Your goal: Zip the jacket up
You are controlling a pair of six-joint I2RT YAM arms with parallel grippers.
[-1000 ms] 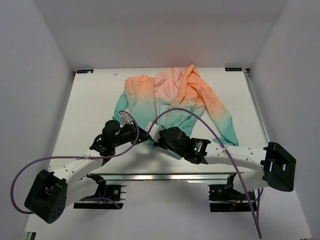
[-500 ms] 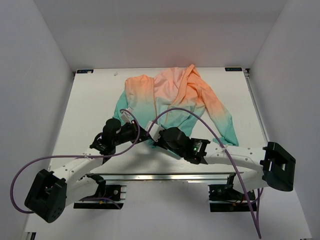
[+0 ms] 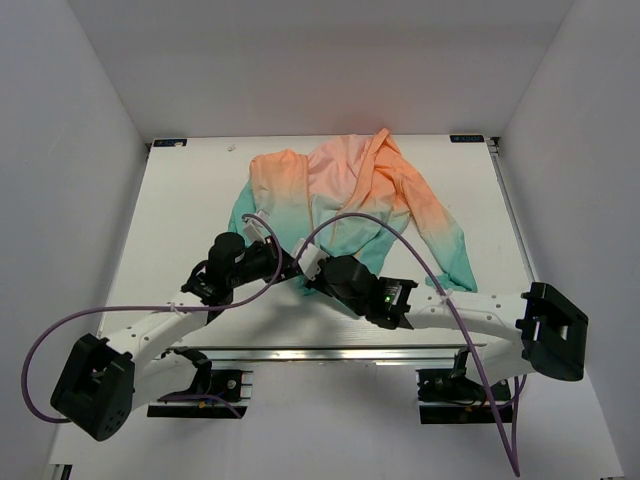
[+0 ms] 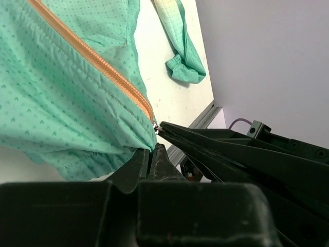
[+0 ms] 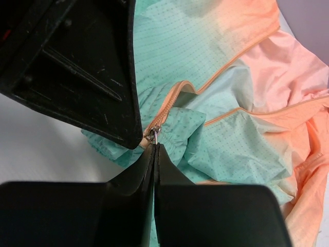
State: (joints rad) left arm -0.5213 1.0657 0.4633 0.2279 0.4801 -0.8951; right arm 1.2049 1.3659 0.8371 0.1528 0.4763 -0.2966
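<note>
The jacket (image 3: 350,195) lies spread on the white table (image 3: 180,210), peach-orange at the far end and teal at the near hem. My left gripper (image 3: 283,266) is shut on the teal hem (image 4: 131,139) just beside the bottom of the orange zipper (image 4: 97,64). My right gripper (image 3: 306,272) meets it from the right. Its jaws (image 5: 154,146) are shut on the small metal zipper pull (image 5: 152,135) at the zipper's lower end. The left gripper's black finger (image 5: 92,67) sits right against that pull. Above it the front hangs open, the zipper tape (image 5: 169,100) curving away.
A teal sleeve cuff (image 4: 182,69) lies near the table's front edge, by the metal rail (image 3: 330,352). Purple cables (image 3: 385,225) arc over the jacket from both arms. White walls close in the table on three sides.
My right gripper's jaws have closed onto the zipper pull. Both grippers have stayed almost in place. The left gripper has kept its hold on the hem.
</note>
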